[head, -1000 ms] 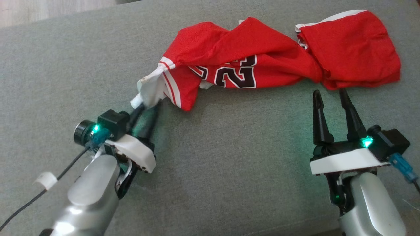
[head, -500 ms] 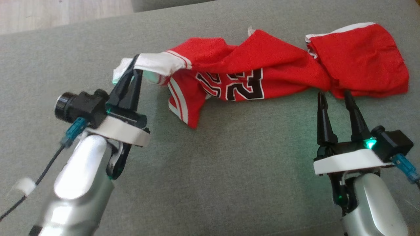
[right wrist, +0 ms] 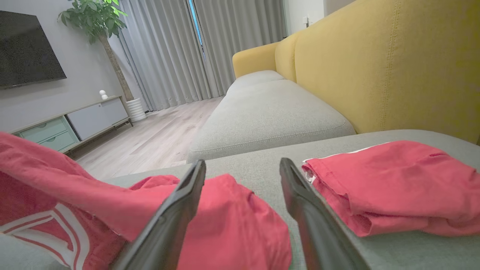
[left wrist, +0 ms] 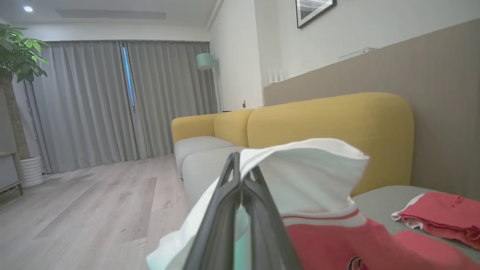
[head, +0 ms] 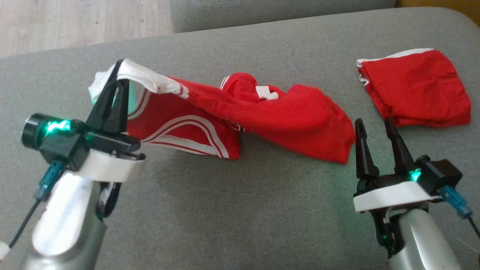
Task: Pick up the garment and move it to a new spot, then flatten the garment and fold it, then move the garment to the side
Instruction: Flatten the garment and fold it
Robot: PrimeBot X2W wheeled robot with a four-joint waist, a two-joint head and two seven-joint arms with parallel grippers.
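The garment [head: 270, 116] is a red jersey with white striped trim, stretched across the grey sofa cushion [head: 232, 210]. My left gripper [head: 119, 73] is shut on its white hem and holds that end lifted off the cushion at the left. In the left wrist view the white hem [left wrist: 307, 165] drapes over the closed fingertips of the left gripper [left wrist: 240, 163]. My right gripper [head: 372, 122] stands open just right of the garment's lower right end, with nothing between its fingers. In the right wrist view the right gripper [right wrist: 242, 165] frames the cushion, with the garment [right wrist: 232, 221] on the left.
A second red piece [head: 416, 88], folded, lies apart at the back right of the cushion, and I see this folded piece [right wrist: 393, 183] just right of my right fingers. A yellow sofa back [right wrist: 375, 67] rises behind. Wooden floor [head: 75, 22] lies beyond the cushion's far left edge.
My left gripper shut on the white hem, lifted it and dragged the garment left, away from the folded red piece. The head view has also shifted. The right gripper stayed open.
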